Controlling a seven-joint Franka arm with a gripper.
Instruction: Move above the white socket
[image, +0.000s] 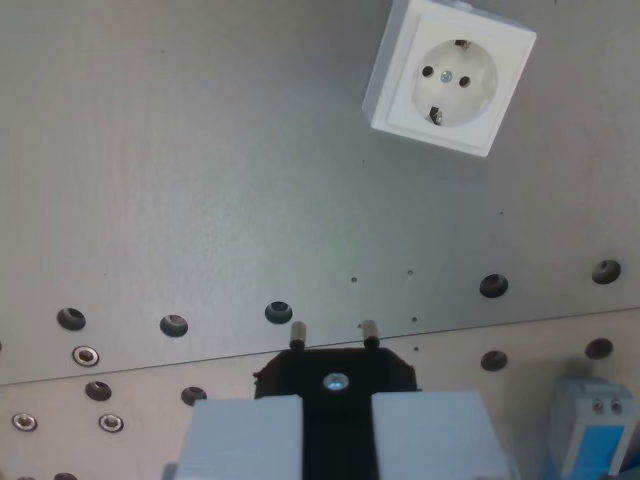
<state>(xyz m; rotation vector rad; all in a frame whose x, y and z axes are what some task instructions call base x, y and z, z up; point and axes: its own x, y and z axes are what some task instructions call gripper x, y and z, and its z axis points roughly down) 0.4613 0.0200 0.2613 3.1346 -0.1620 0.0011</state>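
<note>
The white socket (450, 77) is a square box with a round recess, two pin holes and a centre screw. It sits on the grey metal plate (200, 180) at the upper right of the wrist view, turned slightly. My gripper (337, 425) is at the bottom centre, its two pale fingers (245, 437) shut on a black plug (336, 378). The plug's two metal pins (297, 334) point toward the plate. The socket lies well up and to the wrist view's right of the plug.
A row of round holes (278, 311) crosses the plate above a seam. A lighter plate (90, 400) with screws and holes lies below it. A blue and white part (592, 425) stands at the bottom right.
</note>
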